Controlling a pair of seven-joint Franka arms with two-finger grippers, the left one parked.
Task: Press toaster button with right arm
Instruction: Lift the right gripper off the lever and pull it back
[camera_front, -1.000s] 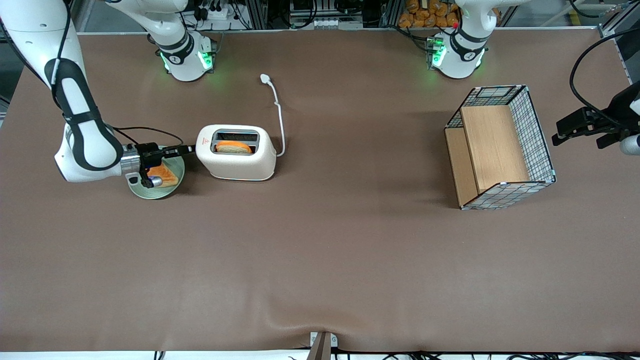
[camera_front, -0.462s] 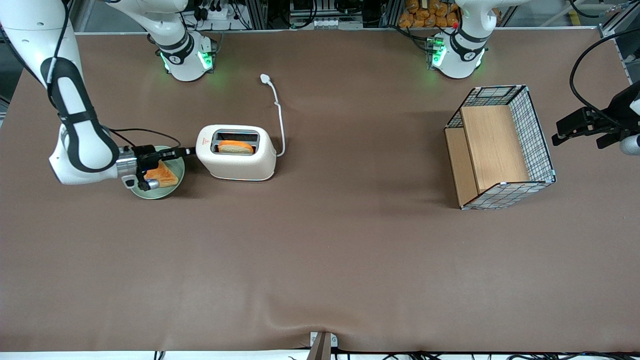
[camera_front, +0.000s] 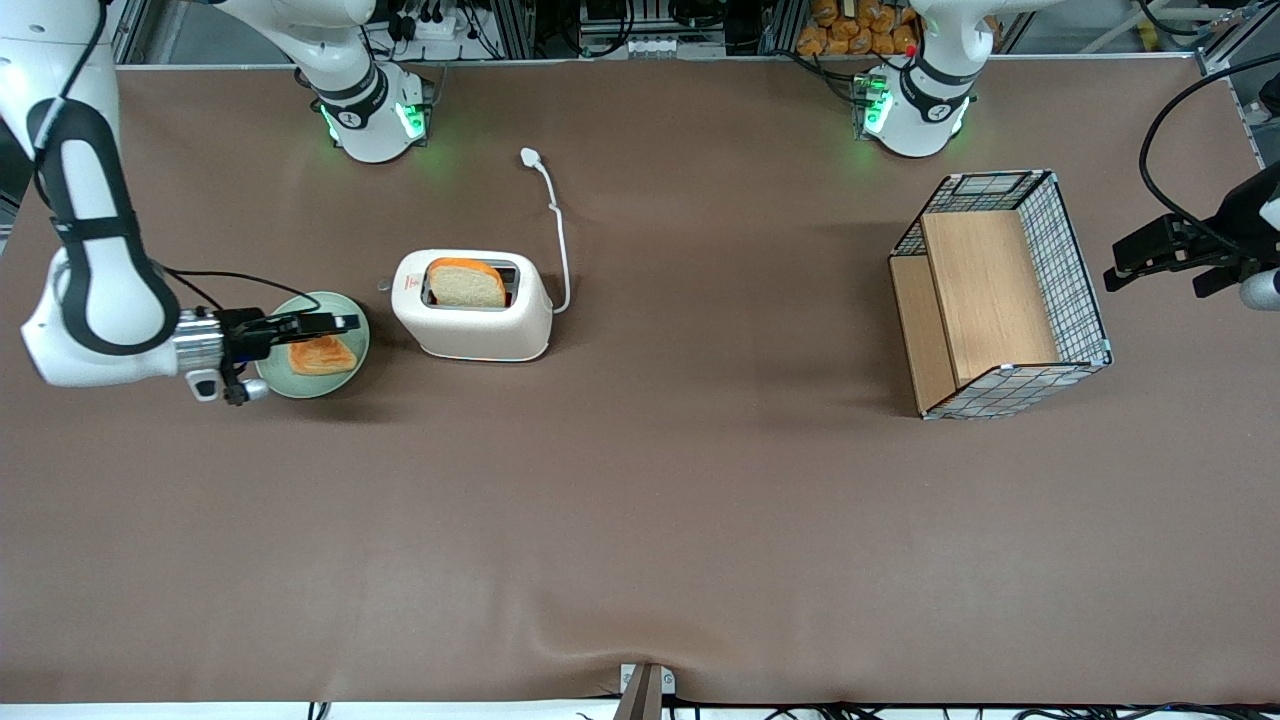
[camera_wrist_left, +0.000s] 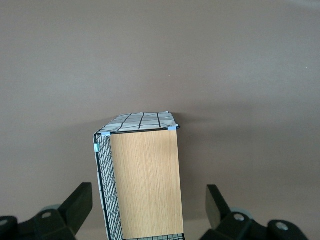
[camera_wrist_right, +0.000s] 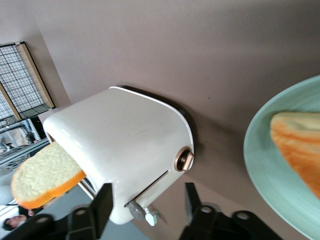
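The toaster (camera_front: 472, 306) sat on the brown table (camera_front: 640, 520) toward the working arm's end, cream-white, narrow end facing the gripper (camera_front: 340, 322); a bread slice (camera_front: 466, 284) stood up out of its top slot, crust edge uppermost; in the wrist view the same slice (camera_wrist_right: 46, 175) poked well clear of the toaster (camera_wrist_right: 120, 145) body; the toaster button (camera_wrist_right: 146, 215), a small pale-grey tab, stuck out of the slit on the narrow end, at the far end of the slit from the round copper-rimmed knob (camera_wrist_right: 183, 160); the right arm (camera_front: 85, 270) reached in low over the table, its gripper (camera_wrist_right: 147, 220) hovering above the green plate (camera_front: 352, 345) and apart from the toaster, nothing touching the button; the fingers (camera_wrist_right: 102, 202) stood apart with nothing between them, the button showing in the gap in the wrist view; a second toast slice (camera_front: 320, 354) lay flat on the plate, partly under the gripper; plate rim (camera_wrist_right: 260, 165) and that slice (camera_wrist_right: 297, 145) also showed in the wrist view; the white cord (camera_front: 560, 240) ran from the toaster away from the front camera to a loose plug (camera_front: 530, 156) lying on the table; a wire-and-wood basket (camera_front: 1000, 295) sat toward the parked arm's end, well apart from the toaster; the left wrist view showed only that basket (camera_wrist_left: 142, 180) on the table.
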